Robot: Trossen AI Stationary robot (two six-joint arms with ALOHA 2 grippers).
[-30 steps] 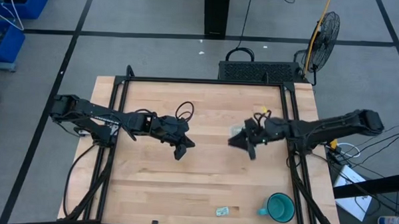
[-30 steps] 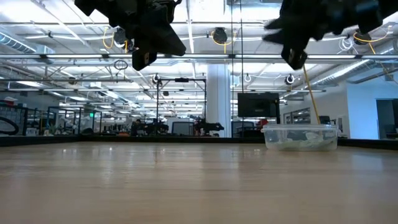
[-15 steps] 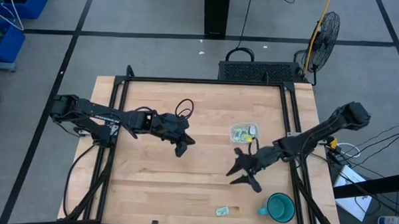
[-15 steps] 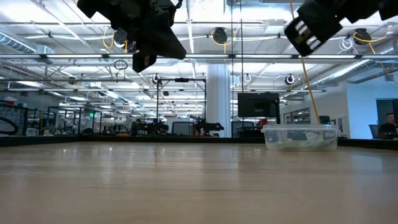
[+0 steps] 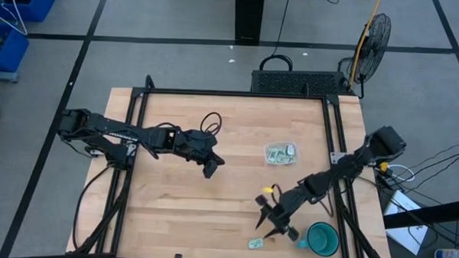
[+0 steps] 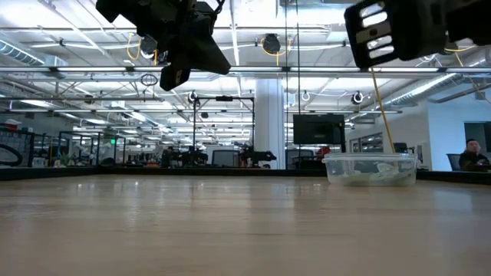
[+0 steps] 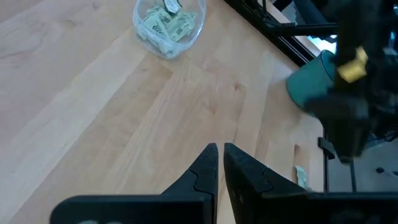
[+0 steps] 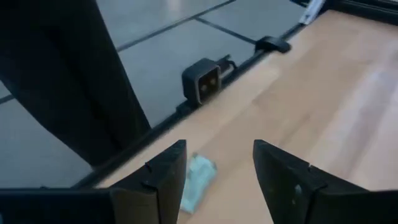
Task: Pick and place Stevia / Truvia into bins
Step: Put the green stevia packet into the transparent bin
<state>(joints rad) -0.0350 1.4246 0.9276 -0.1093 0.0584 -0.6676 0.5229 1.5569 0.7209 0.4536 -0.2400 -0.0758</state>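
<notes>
One pale green Stevia sachet (image 5: 256, 242) lies flat on the table near its near edge, also seen as the sachet (image 8: 198, 180) in the right wrist view. My right gripper (image 5: 274, 232) is moving toward it, still well above the table, touching nothing; its fingers (image 8: 163, 177) stand partly apart. The clear bin (image 5: 280, 153) stands on the table right of centre with several sachets inside; the left wrist view shows the bin (image 7: 169, 25) too. My left gripper (image 5: 210, 168) hangs shut over the table's middle, with nothing in it.
A teal mug (image 5: 320, 239) stands at the near right corner, close to my right gripper. A black frame rail (image 5: 335, 159) runs along the table's right side. Bare wood (image 5: 181, 211) lies between the two arms and toward the near left.
My right gripper has swung from over the bin toward the table's near edge and down, toward the lone sachet, rolling as it went and opening partway. The bin, covered by it before, now shows. My left gripper has kept its place.
</notes>
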